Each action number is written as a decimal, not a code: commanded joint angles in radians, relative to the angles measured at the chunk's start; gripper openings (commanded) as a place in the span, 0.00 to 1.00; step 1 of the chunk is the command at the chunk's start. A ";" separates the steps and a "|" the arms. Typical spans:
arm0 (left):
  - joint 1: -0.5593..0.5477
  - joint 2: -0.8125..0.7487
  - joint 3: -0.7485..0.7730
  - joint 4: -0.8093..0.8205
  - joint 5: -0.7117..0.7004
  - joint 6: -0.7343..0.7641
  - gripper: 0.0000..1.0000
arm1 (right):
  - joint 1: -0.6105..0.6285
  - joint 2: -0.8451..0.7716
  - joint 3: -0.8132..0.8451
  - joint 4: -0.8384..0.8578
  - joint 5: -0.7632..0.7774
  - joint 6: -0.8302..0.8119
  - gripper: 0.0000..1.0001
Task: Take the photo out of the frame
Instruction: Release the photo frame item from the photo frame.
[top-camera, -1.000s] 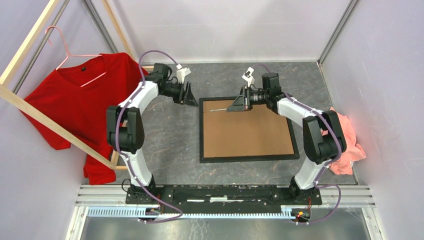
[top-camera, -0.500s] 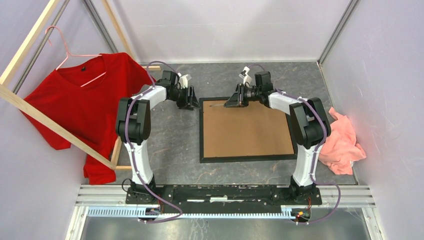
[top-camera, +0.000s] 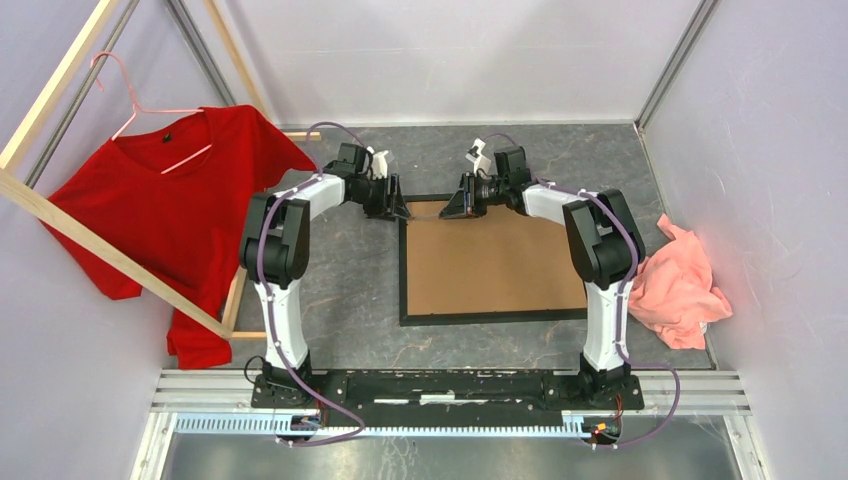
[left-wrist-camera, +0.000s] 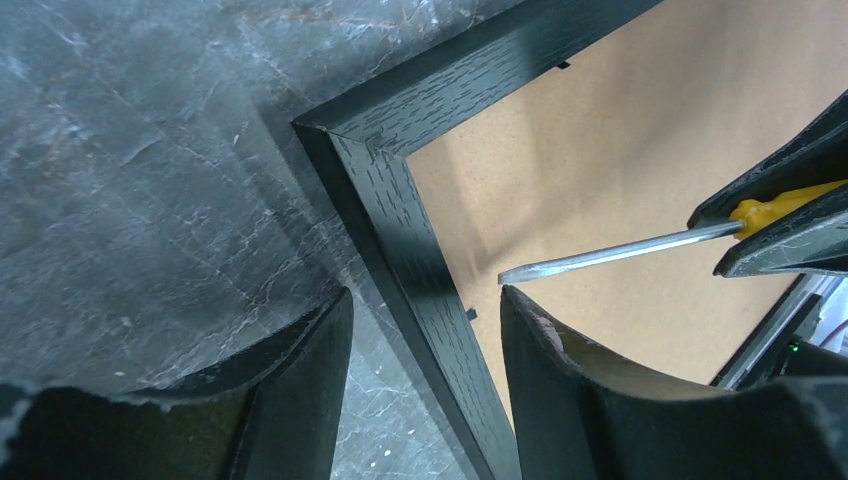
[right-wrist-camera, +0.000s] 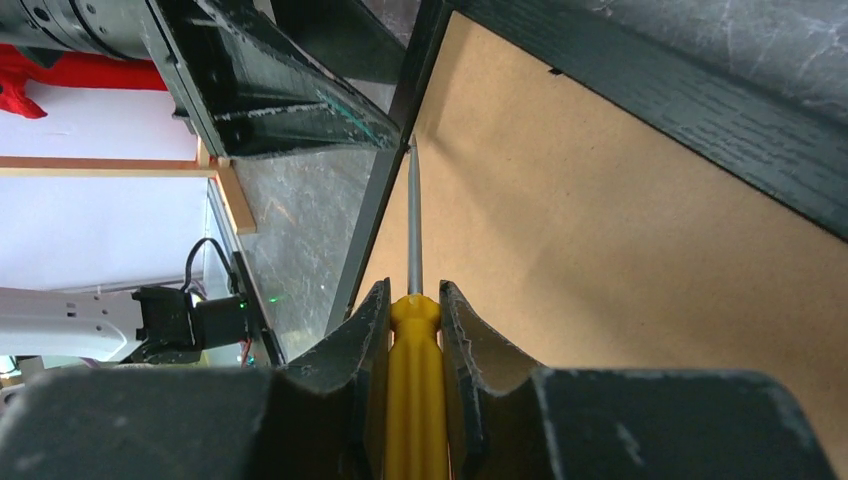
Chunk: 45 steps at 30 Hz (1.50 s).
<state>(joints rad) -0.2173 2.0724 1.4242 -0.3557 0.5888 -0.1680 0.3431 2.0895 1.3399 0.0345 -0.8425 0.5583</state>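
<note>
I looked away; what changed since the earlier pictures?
The left gripper moved right to straddle the frame at its far-left corner, jaws open. The right gripper, still shut on the screwdriver, slid its tip over the backing board toward that corner. The frame, red shirt and pink cloth stayed put.

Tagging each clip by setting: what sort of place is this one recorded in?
Probably a lab robot cell, not a home: plain pale walls box in a grey tabletop, a metal rail runs along its near edge, and a red T-shirt hangs on a pink hanger.

red shirt, pink cloth, yellow screwdriver
</note>
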 joint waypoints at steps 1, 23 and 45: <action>-0.007 0.027 0.028 0.034 -0.037 -0.053 0.62 | 0.003 0.033 0.048 0.008 -0.007 -0.015 0.00; -0.030 0.036 -0.001 0.055 -0.134 -0.092 0.46 | 0.016 0.071 0.039 0.059 -0.076 0.050 0.00; -0.050 0.039 -0.017 0.047 -0.175 -0.098 0.28 | -0.010 0.089 -0.012 0.068 -0.050 0.120 0.00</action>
<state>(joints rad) -0.2497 2.0945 1.4246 -0.3187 0.4900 -0.2493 0.3393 2.1777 1.3491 0.0959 -0.9405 0.6659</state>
